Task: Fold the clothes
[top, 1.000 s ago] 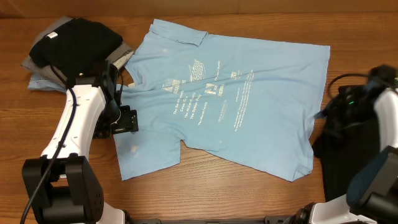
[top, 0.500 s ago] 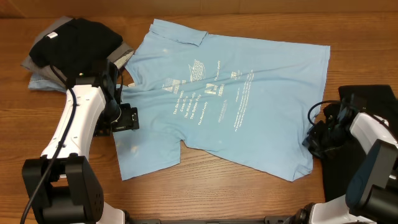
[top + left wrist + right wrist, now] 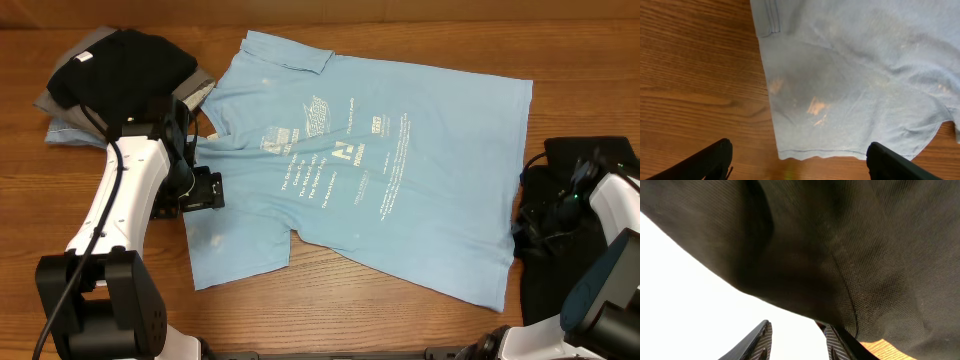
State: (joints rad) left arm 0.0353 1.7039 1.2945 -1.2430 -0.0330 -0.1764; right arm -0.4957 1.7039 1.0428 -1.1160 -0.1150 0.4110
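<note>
A wooden table (image 3: 400, 30) was seen from above, with a robot arm at each side. A light blue T-shirt (image 3: 370, 170), the garment to be folded, lay spread flat across the middle with its white print facing up. It was not yet folded, and lying flat likely made its edges easy to reach.

A pile of dark and grey clothes (image 3: 110, 70) sat at the far left corner, right beside the shirt, probably waiting or already done. A black garment (image 3: 590, 160) lay at the right edge of the table, just beside the shirt's hem.

The left gripper (image 3: 205, 190) hovered just over the shirt's left edge, near the sleeve. Its wrist camera showed its fingers (image 3: 715, 157) spread wide above the sleeve's corner, holding nothing, apparently lined up to pinch it.

The right gripper (image 3: 528, 218) sat at the shirt's right edge, partly over the black garment. Its own camera showed mostly black cloth and a narrow gap between the fingertips. Whether it gripped anything could not be told.
</note>
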